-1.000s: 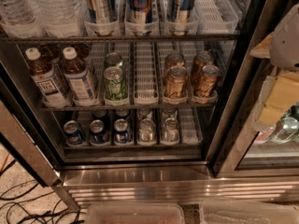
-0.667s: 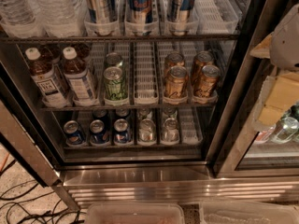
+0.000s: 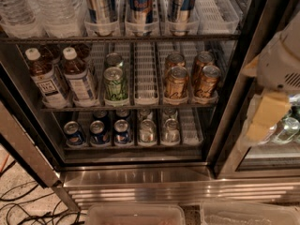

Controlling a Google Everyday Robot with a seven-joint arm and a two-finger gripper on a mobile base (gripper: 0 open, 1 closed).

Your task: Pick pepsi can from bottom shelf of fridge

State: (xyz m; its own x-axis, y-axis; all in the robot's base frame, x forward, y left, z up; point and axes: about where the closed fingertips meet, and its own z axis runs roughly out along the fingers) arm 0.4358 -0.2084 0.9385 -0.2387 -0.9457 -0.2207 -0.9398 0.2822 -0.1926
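Note:
The fridge [image 3: 140, 172] stands open in front of me, with a dark frame and a steel base. On the bottom shelf [image 3: 190, 125], three dark-blue pepsi cans stand in a row at the left: one [image 3: 74, 134], one [image 3: 98, 132] and one [image 3: 122, 131], with more behind them. Two plain silver cans [image 3: 147, 131] stand to their right. My gripper [image 3: 265, 116] is at the right edge of the view, outside the fridge compartment, far right of the pepsi cans and a little above their level. It holds nothing that I can see.
The middle shelf holds tea bottles [image 3: 44, 76], green cans [image 3: 115, 82] and gold cans [image 3: 176, 82]. The top shelf holds water bottles and tall slim cans [image 3: 139, 3]. A dark door post [image 3: 236, 83] separates me from the shelves. Cables [image 3: 23, 205] lie on the floor at left. Clear bins [image 3: 136, 214] sit below.

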